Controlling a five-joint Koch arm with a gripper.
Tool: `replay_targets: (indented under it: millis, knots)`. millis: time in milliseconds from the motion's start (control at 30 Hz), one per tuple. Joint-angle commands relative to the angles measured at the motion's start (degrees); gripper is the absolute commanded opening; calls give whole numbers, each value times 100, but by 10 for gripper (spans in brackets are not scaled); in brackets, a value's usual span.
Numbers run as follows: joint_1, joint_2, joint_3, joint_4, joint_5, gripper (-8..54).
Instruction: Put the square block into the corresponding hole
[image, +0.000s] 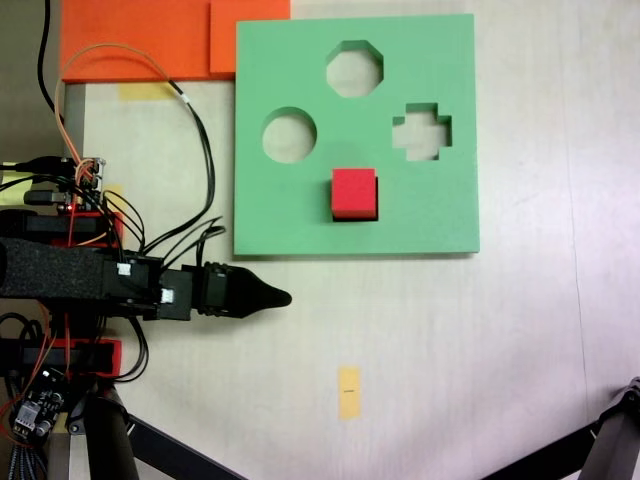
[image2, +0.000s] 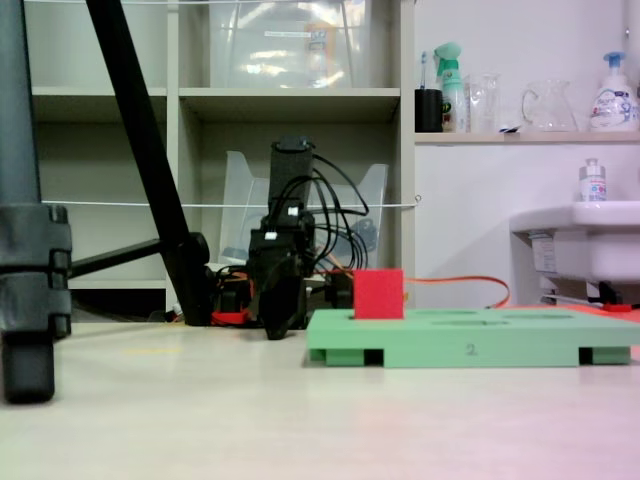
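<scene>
Red foam, a small bright cube (image: 354, 192), sits in the square cutout (image: 343, 218) of the large green foam board (image: 300, 60), near the board's near edge as the top-down fixed view shows it. In the low fixed view the cube (image2: 379, 294) stands well proud of the board (image2: 470, 349), so it is either only partly sunk or simply taller than the board is thick; which one I cannot tell. A dark sliver of the hole shows along the cube's right and near sides.

The black gripper (image: 284, 297) lies on the pale table (image: 450, 340), left of and nearer than the board's near-left corner, well apart from the cube. Its tip reads as a single dark point, so whether the fingers are parted or closed cannot be told; they hold nothing.

Judged from this, the placing step looks done or nearly so. If the cube is not fully seated, the next move calls for a light press straight down on its top; otherwise the arm only needs to rest clear.
</scene>
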Motion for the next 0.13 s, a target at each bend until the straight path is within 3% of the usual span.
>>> replay_targets:
  millis: [0, 100]
  knots:
    - [35, 439, 369, 211, 18, 340]
    - [35, 439, 369, 211, 18, 340]
